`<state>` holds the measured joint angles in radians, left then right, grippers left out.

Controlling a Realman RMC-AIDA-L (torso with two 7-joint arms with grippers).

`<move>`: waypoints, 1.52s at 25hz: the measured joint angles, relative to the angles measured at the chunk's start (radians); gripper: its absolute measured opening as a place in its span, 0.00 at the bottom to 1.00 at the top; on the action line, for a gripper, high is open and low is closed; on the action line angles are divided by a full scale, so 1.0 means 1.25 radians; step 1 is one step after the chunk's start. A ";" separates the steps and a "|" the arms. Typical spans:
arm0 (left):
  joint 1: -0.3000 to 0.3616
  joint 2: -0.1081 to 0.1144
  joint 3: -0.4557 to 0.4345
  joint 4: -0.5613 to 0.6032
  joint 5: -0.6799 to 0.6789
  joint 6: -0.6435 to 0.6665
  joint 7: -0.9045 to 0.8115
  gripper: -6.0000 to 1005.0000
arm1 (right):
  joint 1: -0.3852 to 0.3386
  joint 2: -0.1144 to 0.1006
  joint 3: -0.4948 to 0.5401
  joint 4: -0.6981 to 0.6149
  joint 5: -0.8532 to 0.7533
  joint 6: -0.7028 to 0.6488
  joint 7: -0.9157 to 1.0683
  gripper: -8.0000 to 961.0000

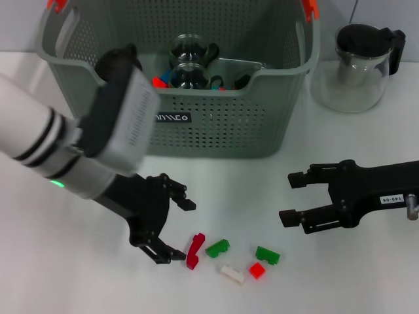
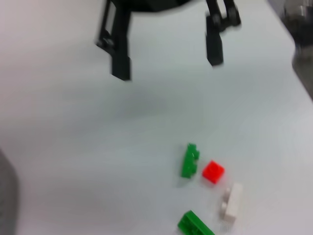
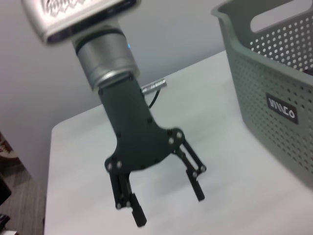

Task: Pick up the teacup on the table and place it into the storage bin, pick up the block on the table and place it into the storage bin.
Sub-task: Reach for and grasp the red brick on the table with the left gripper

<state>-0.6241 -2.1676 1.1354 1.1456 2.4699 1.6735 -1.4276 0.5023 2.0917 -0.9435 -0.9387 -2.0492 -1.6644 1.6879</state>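
Several small blocks lie on the white table near its front. A dark red block [image 1: 194,250] sits just beside the lower fingertip of my left gripper [image 1: 183,230], which hangs open and empty close above the table. Further right lie a green block [image 1: 217,248], a white one [image 1: 232,273], a small red one [image 1: 256,269] and another green one [image 1: 267,255]. My right gripper [image 1: 290,197] is open and empty, to the right of the blocks. Behind stands the storage bin [image 1: 216,140], with two glass teacups [image 1: 190,49] inside. The right wrist view shows the left gripper [image 3: 169,205] open.
A glass teapot [image 1: 360,59] with a black lid stands right of the bin at the back. Small coloured pieces [image 1: 159,82] lie in the bin beside the cups. In the left wrist view, the right gripper [image 2: 167,66] hangs beyond the blocks [image 2: 189,160].
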 joint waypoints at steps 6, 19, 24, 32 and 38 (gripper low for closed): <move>-0.017 -0.002 0.163 0.019 0.044 -0.067 -0.075 0.85 | -0.001 -0.002 0.006 0.002 -0.001 0.010 0.011 0.95; -0.047 -0.002 0.340 0.018 0.081 -0.131 -0.147 0.84 | -0.001 -0.002 0.009 0.034 -0.001 0.019 0.024 0.95; -0.049 -0.004 0.372 0.011 0.096 -0.146 -0.161 0.84 | -0.005 -0.001 0.008 0.035 -0.001 0.025 0.031 0.95; -0.050 -0.006 0.405 0.007 0.099 -0.151 -0.181 0.84 | -0.006 -0.001 0.005 0.036 -0.002 0.029 0.032 0.95; -0.050 -0.007 0.417 0.002 0.098 -0.166 -0.184 0.83 | -0.007 0.001 0.008 0.036 -0.013 0.034 0.029 0.95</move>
<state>-0.6864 -2.1768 1.6563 1.1479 2.5920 1.4659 -1.6578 0.4939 2.0926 -0.9337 -0.8943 -2.0657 -1.6219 1.7237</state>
